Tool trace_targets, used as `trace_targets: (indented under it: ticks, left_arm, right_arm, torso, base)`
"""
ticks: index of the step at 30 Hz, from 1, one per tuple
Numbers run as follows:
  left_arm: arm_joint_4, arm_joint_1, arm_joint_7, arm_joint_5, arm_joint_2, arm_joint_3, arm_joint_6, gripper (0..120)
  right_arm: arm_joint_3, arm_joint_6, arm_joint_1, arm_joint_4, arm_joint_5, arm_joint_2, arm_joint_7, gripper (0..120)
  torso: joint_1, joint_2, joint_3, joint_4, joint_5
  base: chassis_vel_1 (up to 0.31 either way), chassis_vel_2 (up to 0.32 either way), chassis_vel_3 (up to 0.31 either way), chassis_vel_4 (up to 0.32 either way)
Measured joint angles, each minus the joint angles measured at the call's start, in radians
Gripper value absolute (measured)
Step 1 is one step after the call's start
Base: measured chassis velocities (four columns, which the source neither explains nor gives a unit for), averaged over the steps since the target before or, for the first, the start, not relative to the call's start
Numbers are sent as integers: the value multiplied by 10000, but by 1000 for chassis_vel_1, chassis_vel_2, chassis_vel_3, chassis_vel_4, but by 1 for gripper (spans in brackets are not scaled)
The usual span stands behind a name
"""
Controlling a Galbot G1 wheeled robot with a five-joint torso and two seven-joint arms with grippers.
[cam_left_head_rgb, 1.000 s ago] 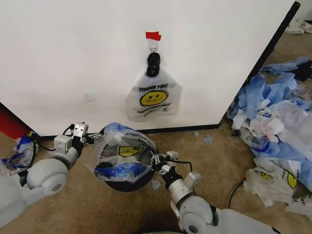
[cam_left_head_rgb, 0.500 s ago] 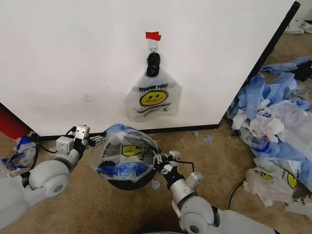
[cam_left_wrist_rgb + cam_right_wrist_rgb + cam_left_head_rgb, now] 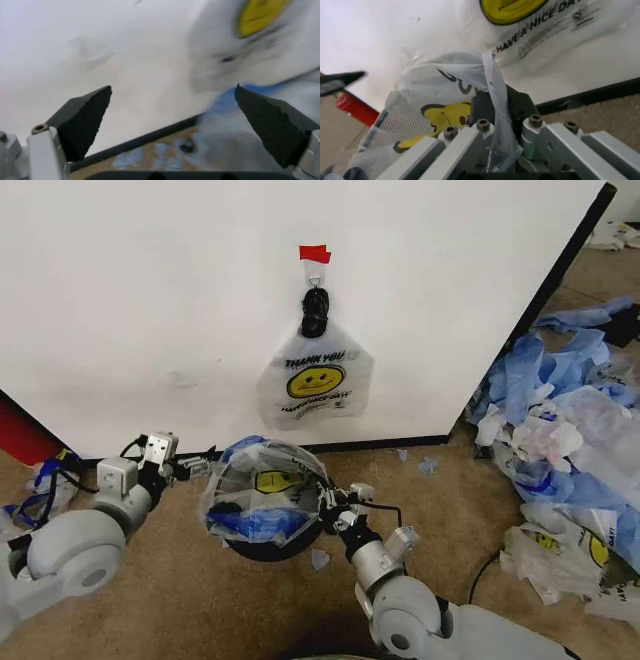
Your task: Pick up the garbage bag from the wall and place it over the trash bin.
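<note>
Smiley-print garbage bag [image 3: 262,492] sits stretched over the black mesh trash bin [image 3: 272,544] on the carpet below the wall [image 3: 150,300]. The right tool [image 3: 328,510], at the bin's 3 o'clock, pinches the bag's edge. The left tool [image 3: 195,466], at 9 o'clock, is spread apart beside the plastic. A second smiley bag [image 3: 314,375] hangs on the wall hook at 12 o'clock.

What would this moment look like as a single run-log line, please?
left gripper: open, beside bag | right gripper: shut on garbage bag | bag: draped over trash bin | second bag: hanging on wall
</note>
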Motion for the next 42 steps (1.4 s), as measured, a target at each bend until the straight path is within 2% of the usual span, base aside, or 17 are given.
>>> trace_targets:
  ticks: [1, 3, 5, 11, 14, 17, 19, 22, 26, 27, 29, 32, 34, 40, 42]
  left_arm:
    - [-351, 184, -54, -17, 8, -218, 46, 97]
    - [-785, 305, -149, -71, 49, -368, 92, 97]
    - [-1179, 444, -200, -114, 47, -485, 130, 97]
    - [-1986, 612, -278, -197, -2, -563, 309, 97]
    - [-2118, 660, -261, -205, 13, -563, 322, 97]
    - [-2304, 1052, 170, -1, 63, -563, 121, 97]
    - [-2257, 1413, 806, 714, 61, -563, -270, 97]
    - [-1958, 1814, 1625, 1670, 69, -569, -847, 96]
    - [-697, 2260, 4130, 4153, 98, -606, -2610, 95]
    - [-697, 2260, 4130, 4153, 98, -606, -2610, 95]
    - [-2, 2262, 5279, 4996, 73, -622, -3415, 94]
    - [917, 2313, 6301, 5768, -16, -623, -4189, 94]
    - [1619, 2344, 6664, 6242, -163, -623, -4612, 94]
    - [2634, 2384, 6887, 6511, -429, -614, -4970, 93]
    - [2742, 2377, 6888, 6525, -488, -611, -4993, 93]
  right_arm:
    - [71, 0, 34, -83, 23, 61, 5, 1]
    - [171, 0, 96, -232, 69, 143, 17, 1]
    - [276, 0, 129, -358, 171, 197, 63, 1]
    - [704, -46, 122, -604, 459, 281, 153, 1]
    - [773, -51, 123, -661, 502, 277, 157, 1]
    - [878, -72, 144, -695, 614, 182, 160, 1]
    - [907, -78, 178, -701, 656, 149, 160, 1]
    - [920, -81, 205, -726, 673, 137, 160, 1]
    - [940, -85, 221, -753, 680, 134, 165, 1]
    - [940, -85, 221, -753, 680, 134, 165, 1]
    - [957, -86, 222, -755, 680, 120, 168, 1]
    - [966, -88, 220, -746, 681, 93, 180, 1]
    - [967, -90, 210, -697, 681, 89, 191, 1]
    - [908, -92, 153, -533, 632, 78, 208, 1]
    - [891, -93, 150, -501, 621, 82, 220, 1]
  torso:
    - [0, 0, -1, -2, -12]
    - [0, 0, -1, 1, 0]
    - [0, 0, 0, 0, -4]
    - [0, 0, 0, -1, -3]
    - [0, 0, -1, -1, -4]
    - [0, 0, 0, -1, -4]
    - [0, 0, -1, -1, -5]
    - [0, 0, -1, -1, -5]
    - [0, 0, 0, -1, -6]
    - [0, 0, 0, -1, -6]
    - [0, 0, 0, -2, -6]
    - [0, 0, 0, -2, -6]
    - [0, 0, 0, -1, -7]
    - [0, 0, 0, -1, -5]
    - [0, 0, 0, -1, -6]
  base:
    - [0, 0, 0, 0]
    - [0, 0, 0, 0]
    - [0, 0, 0, 0]
    - [0, 0, 0, 0]
    - [0, 0, 0, 0]
    - [0, 0, 0, 0]
    - [0, 0, 0, 0]
    - [0, 0, 0, 0]
    - [0, 0, 0, 0]
    - [0, 0, 0, 0]
    - [0, 0, 0, 0]
    - [0, 0, 0, 0]
    - [0, 0, 0, 0]
    - [0, 0, 0, 0]
    - [0, 0, 0, 0]
